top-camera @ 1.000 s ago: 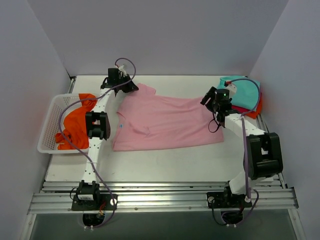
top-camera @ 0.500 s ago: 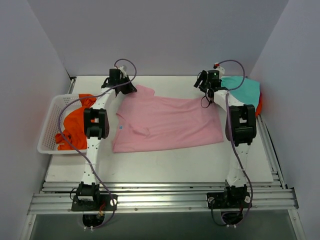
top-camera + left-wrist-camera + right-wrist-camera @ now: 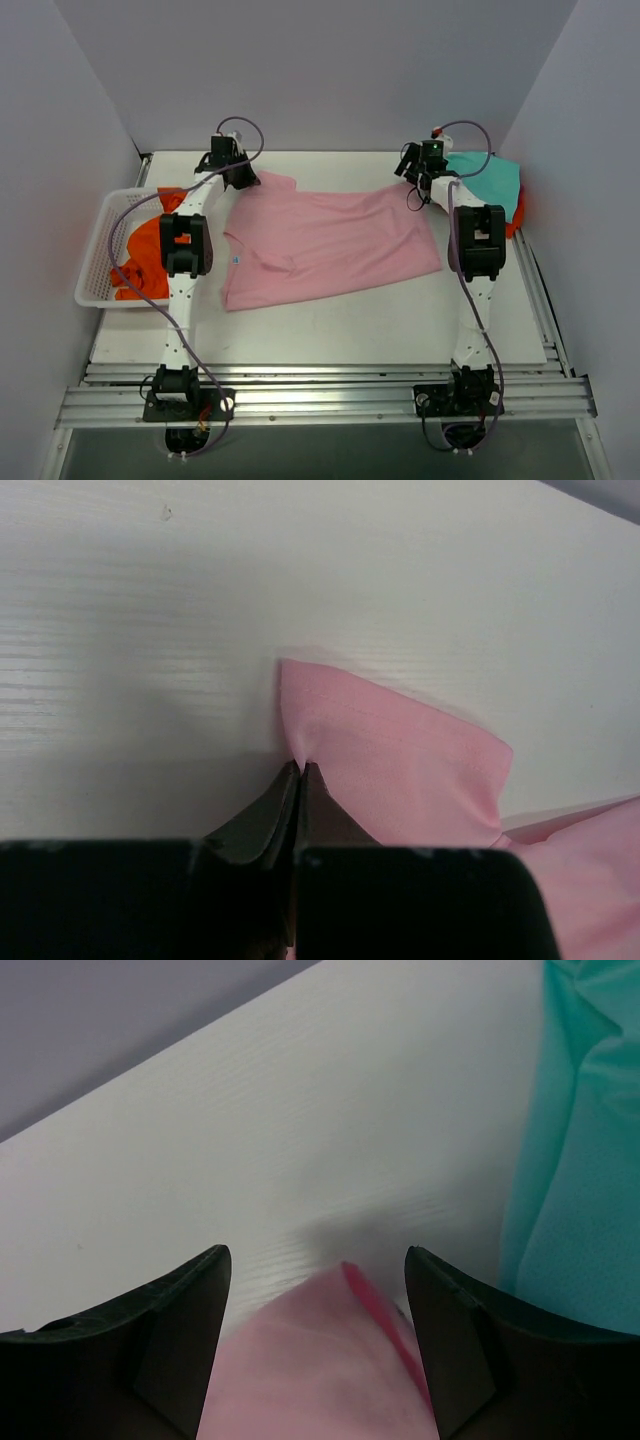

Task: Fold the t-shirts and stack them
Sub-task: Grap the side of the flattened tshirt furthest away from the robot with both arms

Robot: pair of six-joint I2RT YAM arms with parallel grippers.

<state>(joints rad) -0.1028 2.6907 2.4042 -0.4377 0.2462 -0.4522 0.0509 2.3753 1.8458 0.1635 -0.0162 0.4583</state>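
The light pink t-shirt (image 3: 330, 245) lies spread across the middle of the table. My left gripper (image 3: 240, 176) is at its far left corner, shut on a pinch of the pink cloth (image 3: 400, 770), with the jaws (image 3: 300, 768) pressed together on the fold. My right gripper (image 3: 407, 172) is at the far right corner and stands open. The pink corner (image 3: 320, 1370) lies between its fingers (image 3: 318, 1265) without being clamped. The teal t-shirt (image 3: 490, 180) sits folded at the far right on the red one (image 3: 516, 218). The orange t-shirt (image 3: 140, 250) is bunched in the basket.
A white mesh basket (image 3: 92, 262) stands at the table's left edge. The teal cloth (image 3: 580, 1180) lies close to the right of my right gripper. Grey walls close in the back and both sides.
My left gripper has shut on the pink shirt's far left corner and drawn it slightly left. My right arm has swung from the shirt's right edge to its far right corner.
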